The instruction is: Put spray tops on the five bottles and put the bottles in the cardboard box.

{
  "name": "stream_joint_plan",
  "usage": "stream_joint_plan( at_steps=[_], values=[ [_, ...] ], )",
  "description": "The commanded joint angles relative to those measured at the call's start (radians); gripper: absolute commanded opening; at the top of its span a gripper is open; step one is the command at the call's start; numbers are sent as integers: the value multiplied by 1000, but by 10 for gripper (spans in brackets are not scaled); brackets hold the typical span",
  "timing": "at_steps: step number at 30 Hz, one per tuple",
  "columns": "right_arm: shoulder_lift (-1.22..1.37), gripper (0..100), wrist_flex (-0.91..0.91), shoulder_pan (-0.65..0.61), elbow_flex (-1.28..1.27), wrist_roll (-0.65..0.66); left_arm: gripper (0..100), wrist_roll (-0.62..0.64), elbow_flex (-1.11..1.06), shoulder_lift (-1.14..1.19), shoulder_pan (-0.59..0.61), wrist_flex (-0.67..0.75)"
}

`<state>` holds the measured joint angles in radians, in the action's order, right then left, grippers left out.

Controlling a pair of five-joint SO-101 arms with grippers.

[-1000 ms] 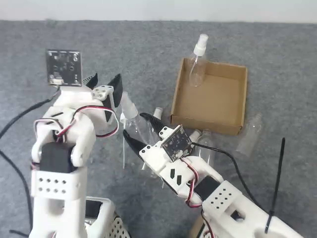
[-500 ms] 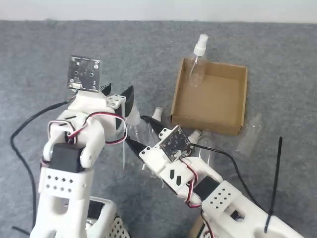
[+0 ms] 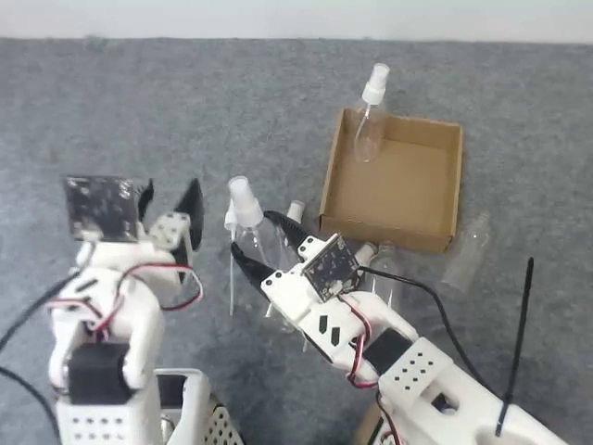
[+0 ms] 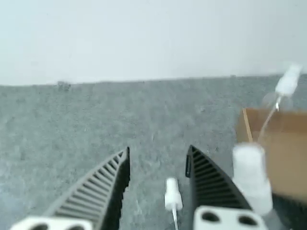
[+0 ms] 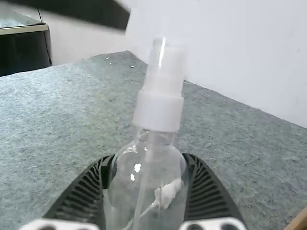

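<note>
Left gripper (image 3: pixel 171 199) pulled back from bottle (image 3: pixel 248 232) toward table's near-left, jaws wide, empty. Right gripper (image 3: pixel 255 238) clamped on upright bottle with spray top (image 3: pixel 240 193), near cardboard box (image 3: pixel 389 225) near-left corner.

White plastic arms (image 3: pixel 104 311); red, white and black cables (image 3: pixel 153 269); bare square circuit boards (image 3: pixel 100 206).

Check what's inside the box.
One clear bottle with a white spray top stands in the far left corner of the box. The near wall hides a strip of floor behind it, so anything lying flat there cannot be seen.
</note>
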<state>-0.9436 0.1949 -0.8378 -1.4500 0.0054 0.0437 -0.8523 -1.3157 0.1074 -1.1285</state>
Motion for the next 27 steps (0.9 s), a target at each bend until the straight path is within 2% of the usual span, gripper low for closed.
stream_joint_plan(
  at_steps=[1, 6, 9, 13, 16, 19, 27],
  values=[
    [-44, 6, -59, 50, 81, -5, 181, -17, -142, -155, -8, 0],
    [-35, 6, -180, 191, 239, -11, 181, -17, -285, -264, -78, 29],
    [-33, 6, -242, 228, 353, -9, 181, -48, -358, -296, -146, 83],
    [-16, 6, -377, 226, 506, -9, 191, -66, -400, -299, -239, 100],
    [64, 6, -456, 209, 621, -9, 258, -66, -418, -305, -292, 98],
    [166, 6, -504, 186, 706, -11, 293, -64, -421, -305, -293, 100],
    [289, 6, -526, 74, 738, -5, 294, -63, -444, -305, -293, 117]
  ],
)
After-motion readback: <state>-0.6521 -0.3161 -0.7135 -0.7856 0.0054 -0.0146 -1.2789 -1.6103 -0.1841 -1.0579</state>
